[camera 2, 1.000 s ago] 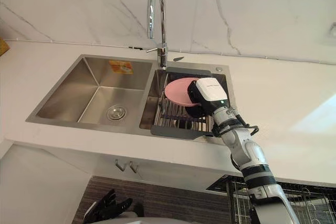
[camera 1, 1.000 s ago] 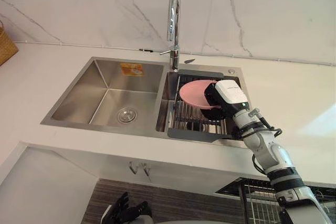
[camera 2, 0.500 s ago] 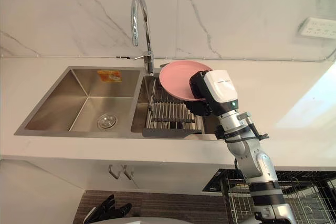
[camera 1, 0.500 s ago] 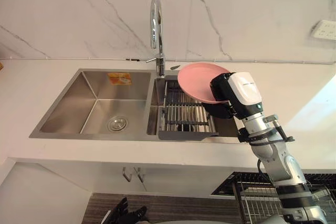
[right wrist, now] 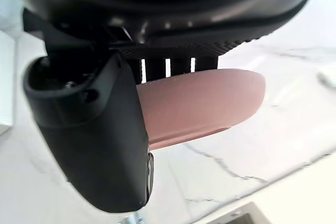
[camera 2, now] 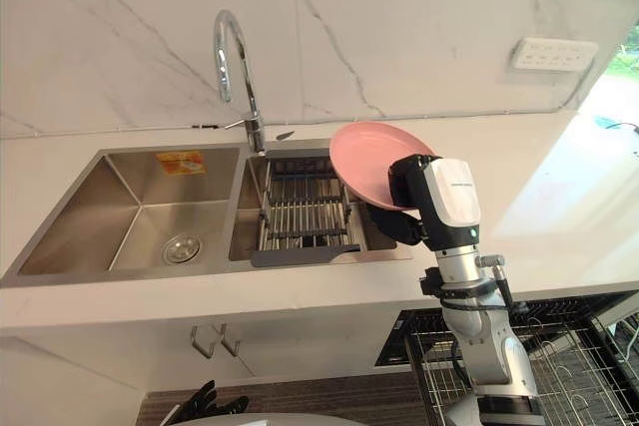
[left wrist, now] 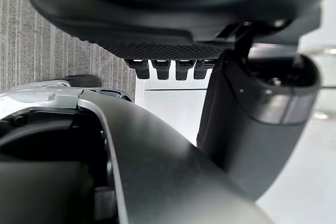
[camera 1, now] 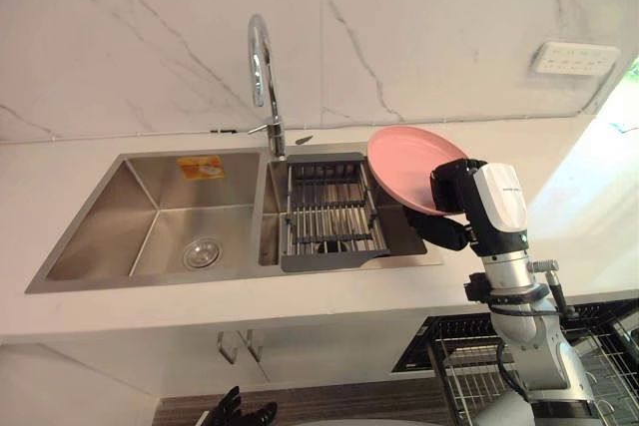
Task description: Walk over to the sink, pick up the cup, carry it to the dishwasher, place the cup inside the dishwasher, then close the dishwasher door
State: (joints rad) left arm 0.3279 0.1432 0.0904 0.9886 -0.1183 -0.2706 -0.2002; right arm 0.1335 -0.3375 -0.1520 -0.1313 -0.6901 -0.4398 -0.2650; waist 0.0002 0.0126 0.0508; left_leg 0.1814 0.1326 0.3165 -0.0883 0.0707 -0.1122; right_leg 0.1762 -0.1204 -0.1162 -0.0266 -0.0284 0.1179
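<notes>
No cup shows; what I hold is a pink plate (camera 1: 404,162). My right hand (camera 1: 451,197) is shut on its rim, thumb (right wrist: 94,145) on one face and fingers behind the other, as the right wrist view shows with the plate (right wrist: 205,103) between them. The plate hangs tilted in the air over the right end of the steel double sink (camera 1: 150,187) and the white counter. My left hand (camera 1: 240,408) hangs low by the floor with relaxed fingers, holding nothing.
A dark drying rack (camera 1: 329,212) lies in the sink's right basin under a tall chrome faucet (camera 1: 260,77). Below the counter at the right stands a pulled-out wire dishwasher rack (camera 1: 599,346). A wall socket (camera 1: 571,57) sits on the marble wall.
The right hand lifted the pink plate out of the drying rack and carried it right, past the basin's edge. The camera has swung right, bringing more of the wire rack into view.
</notes>
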